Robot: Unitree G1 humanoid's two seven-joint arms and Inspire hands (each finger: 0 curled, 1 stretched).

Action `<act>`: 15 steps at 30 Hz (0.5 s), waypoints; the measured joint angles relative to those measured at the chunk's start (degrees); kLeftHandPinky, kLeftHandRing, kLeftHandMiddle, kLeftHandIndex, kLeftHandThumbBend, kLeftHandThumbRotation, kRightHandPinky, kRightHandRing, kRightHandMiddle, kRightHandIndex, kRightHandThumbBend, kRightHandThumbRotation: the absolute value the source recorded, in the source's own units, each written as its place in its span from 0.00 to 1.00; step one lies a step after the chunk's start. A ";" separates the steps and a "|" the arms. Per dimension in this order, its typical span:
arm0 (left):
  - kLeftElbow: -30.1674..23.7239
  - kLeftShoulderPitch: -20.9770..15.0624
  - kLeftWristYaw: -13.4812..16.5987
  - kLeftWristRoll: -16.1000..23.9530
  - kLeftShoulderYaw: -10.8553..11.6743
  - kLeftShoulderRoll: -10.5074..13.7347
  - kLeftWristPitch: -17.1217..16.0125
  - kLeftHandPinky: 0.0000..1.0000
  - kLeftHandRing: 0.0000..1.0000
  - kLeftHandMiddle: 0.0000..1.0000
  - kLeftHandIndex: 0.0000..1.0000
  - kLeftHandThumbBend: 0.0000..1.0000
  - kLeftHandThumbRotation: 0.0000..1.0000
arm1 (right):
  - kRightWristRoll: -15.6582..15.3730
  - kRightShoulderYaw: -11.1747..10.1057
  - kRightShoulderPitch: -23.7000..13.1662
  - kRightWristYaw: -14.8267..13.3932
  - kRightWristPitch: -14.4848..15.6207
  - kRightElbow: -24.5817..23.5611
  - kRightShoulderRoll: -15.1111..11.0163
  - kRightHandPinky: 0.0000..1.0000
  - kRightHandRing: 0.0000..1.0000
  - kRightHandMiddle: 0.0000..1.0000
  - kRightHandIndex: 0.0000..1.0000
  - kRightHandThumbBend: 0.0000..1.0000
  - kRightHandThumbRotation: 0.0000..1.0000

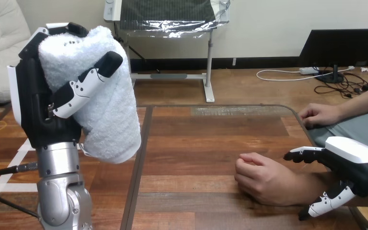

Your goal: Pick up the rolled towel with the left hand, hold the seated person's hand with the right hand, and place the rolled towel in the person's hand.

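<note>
Left hand (38,103): raised at the view's left, well above the worktop (196,139), with its fingers and thumb curled round the rolled towel (103,96) in a firm grip.
Rolled towel: white, roughly upright with a slight tilt, carried clear of the worktop and well apart from the person's hand (261,179).
Person's hand: resting on the worktop at lower right, drawn into a loose fist rather than opened to receive.
Right hand (357,160): low at the view's right edge, over and beside the person's forearm (309,184) just behind the wrist. From this angle I cannot tell whether it has closed on it.
Person's other hand (318,115): lying at the worktop's far right edge, taking no part.
Done: the pick-up looks complete.
Left to do: the hold on the person's hand seems at most begun. The towel has yet to cross the worktop and be placed, and the fist would probably have to open first.
</note>
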 measured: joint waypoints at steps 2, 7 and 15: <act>0.00 0.00 0.08 0.03 0.03 0.00 0.02 0.25 0.32 0.39 0.40 0.68 0.00 | -0.60 0.46 -0.49 -0.57 -0.37 0.79 -0.08 0.83 0.84 0.84 0.85 1.00 0.23; 0.00 0.00 0.29 0.15 0.07 0.00 0.02 0.25 0.32 0.39 0.40 0.67 0.00 | -1.86 1.25 -1.40 -1.58 -0.95 2.48 -0.40 0.82 0.83 0.84 0.84 1.00 0.21; 0.00 0.00 0.22 -0.10 0.16 0.01 0.02 0.24 0.32 0.39 0.40 0.67 0.00 | -3.40 2.20 -2.75 -3.37 -1.51 4.76 -0.73 0.80 0.82 0.83 0.83 1.00 0.18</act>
